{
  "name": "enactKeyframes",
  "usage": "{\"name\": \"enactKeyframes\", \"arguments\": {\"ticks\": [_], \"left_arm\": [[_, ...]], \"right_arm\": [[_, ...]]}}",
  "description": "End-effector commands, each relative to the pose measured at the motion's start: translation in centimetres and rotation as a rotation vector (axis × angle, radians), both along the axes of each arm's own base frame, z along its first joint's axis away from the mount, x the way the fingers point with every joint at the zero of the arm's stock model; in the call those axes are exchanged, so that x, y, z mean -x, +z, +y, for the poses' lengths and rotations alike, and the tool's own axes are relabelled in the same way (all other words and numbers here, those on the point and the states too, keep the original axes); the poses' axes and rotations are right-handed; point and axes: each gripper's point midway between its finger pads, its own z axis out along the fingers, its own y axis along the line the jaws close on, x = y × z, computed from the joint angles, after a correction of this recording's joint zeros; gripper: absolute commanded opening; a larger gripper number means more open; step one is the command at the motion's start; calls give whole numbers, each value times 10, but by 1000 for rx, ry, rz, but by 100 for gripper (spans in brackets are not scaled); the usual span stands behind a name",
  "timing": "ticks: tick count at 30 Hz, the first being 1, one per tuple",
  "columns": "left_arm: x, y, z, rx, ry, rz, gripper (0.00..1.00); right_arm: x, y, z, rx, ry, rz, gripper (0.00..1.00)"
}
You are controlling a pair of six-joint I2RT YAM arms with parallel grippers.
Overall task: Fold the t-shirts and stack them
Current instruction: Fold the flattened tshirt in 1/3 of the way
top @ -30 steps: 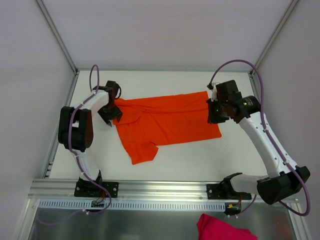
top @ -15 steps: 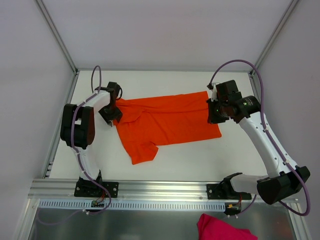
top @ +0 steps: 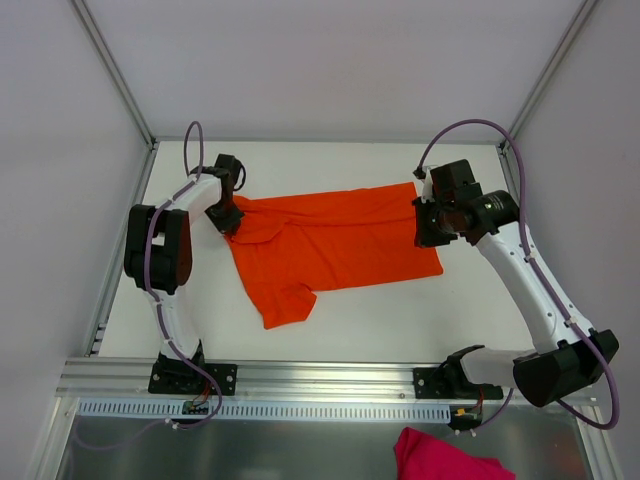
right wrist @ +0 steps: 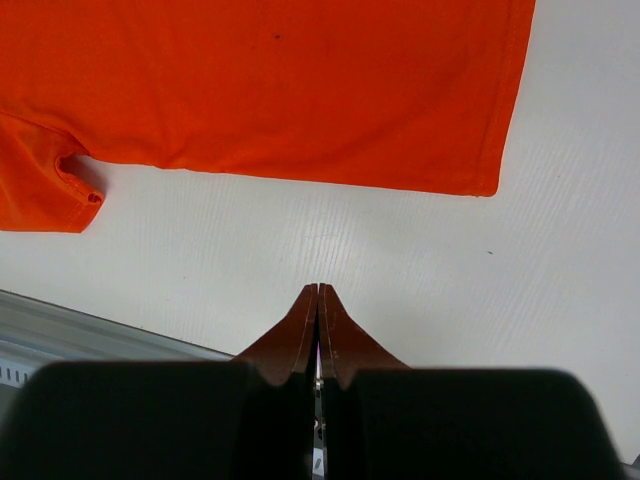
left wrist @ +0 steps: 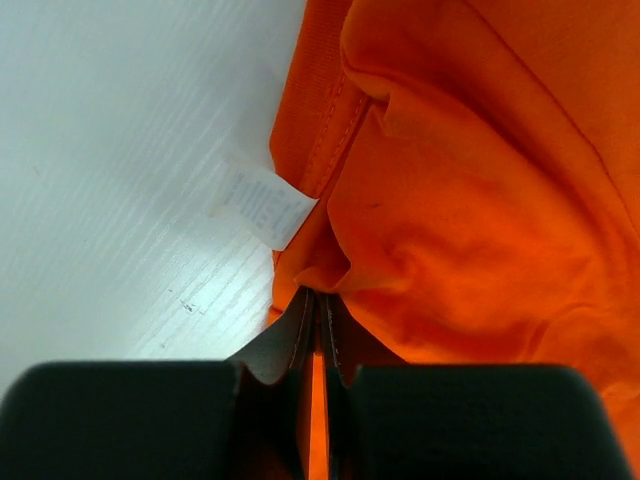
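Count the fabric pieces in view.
2: orange t-shirt spread on the table; pink cloth below the near rail, partly out of frame. Others may be hidden.

Plain bright orange t-shirt (top: 330, 240), its neck label (left wrist: 265, 205) white, against a white table (top: 400, 320); the arms (top: 535, 298) are white with black joints, their cables (top: 470, 122) purple, and a separate cloth (top: 445, 460) magenta-pink.

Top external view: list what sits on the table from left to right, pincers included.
left pincer → orange t-shirt → right pincer
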Motion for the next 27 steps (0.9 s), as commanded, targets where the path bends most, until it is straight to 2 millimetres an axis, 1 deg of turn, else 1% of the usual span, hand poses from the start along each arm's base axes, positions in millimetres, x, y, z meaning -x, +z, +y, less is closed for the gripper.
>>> {"name": "enactKeyframes", "arguments": {"ticks": [1,3,6,7,8,11,14,19,20,27], "left_arm": [[-2,10,-5,-6,-17,-13,0],[-2,17,-7,5,-20,-25,0],[0,31,-21,60,-39,-48,0],[3,36,-26,80,-43,-50,0],[5,46,-35,89,-58,-71,0],[13,61,-49,110,-70,-86,0],[21,69,-60,136,-67,-85,0],[27,76,-73,159,-78,-85,0],[27,81,-75,163,-82,-98,0],[27,92,-96,189,-113,-105,0]], "right_arm": [[1,1,2,-7,-5,-2,1],[0,-1,4,-10,-3,2,1],[-1,-3,5,-10,1,9,1],[-2,-4,5,-10,1,11,1],[-3,-5,6,-12,0,10,1],[-4,-6,8,-23,1,13,1],[-6,-7,11,-32,4,14,1],[-7,-9,14,-34,14,23,1],[-8,-9,14,-34,15,21,1],[-9,-10,12,-23,18,21,1]]}}
